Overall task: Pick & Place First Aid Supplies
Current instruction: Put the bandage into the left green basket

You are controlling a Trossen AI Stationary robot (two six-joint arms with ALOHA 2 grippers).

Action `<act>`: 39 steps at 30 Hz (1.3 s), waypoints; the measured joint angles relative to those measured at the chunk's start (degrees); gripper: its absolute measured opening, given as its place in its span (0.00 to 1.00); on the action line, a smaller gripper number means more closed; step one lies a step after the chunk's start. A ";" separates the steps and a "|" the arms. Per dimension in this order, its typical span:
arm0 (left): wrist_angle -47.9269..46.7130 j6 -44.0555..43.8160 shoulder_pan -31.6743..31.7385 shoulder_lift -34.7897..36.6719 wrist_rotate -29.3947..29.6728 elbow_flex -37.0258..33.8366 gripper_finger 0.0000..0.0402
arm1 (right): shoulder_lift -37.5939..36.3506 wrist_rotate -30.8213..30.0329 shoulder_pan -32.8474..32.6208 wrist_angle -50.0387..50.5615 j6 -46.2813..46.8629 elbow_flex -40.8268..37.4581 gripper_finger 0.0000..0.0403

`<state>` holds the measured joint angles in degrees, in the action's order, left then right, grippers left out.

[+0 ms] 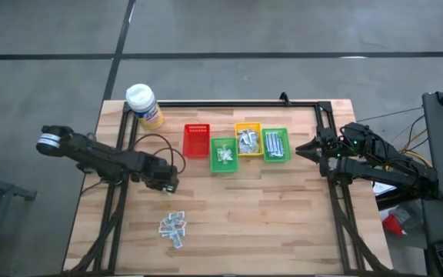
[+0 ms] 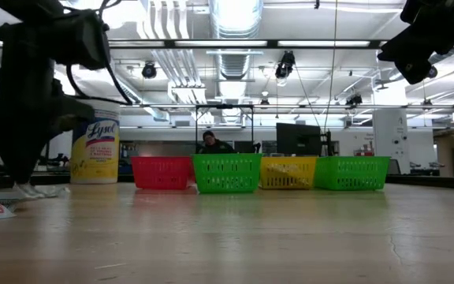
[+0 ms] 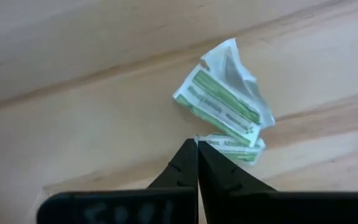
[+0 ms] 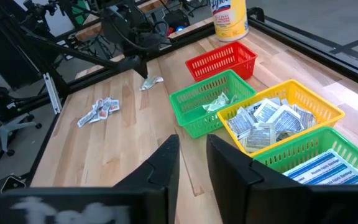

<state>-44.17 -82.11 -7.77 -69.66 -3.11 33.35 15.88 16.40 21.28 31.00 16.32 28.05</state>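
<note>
Down at the table, left gripper (image 3: pixel 197 149) is pinched fully together on the edge of a greenish-white sachet (image 3: pixel 225 99) (crumpled, long axis slanting away from the tips), left of the red bin (image 1: pixel 196 140). Its lower part is hidden behind the fingers. Loose packets (image 1: pixel 172 225) lie nearer. Right gripper (image 4: pixel 192 163) hovers part-open, empty.
</note>
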 joint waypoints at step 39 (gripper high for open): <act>-18.94 16.11 1.70 -3.41 27.10 40.39 0.00 | 0.02 0.00 0.00 0.02 -0.44 0.00 0.21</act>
<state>-63.11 -66.00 -6.07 -73.06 23.99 73.74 15.90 16.40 21.28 31.03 15.88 28.05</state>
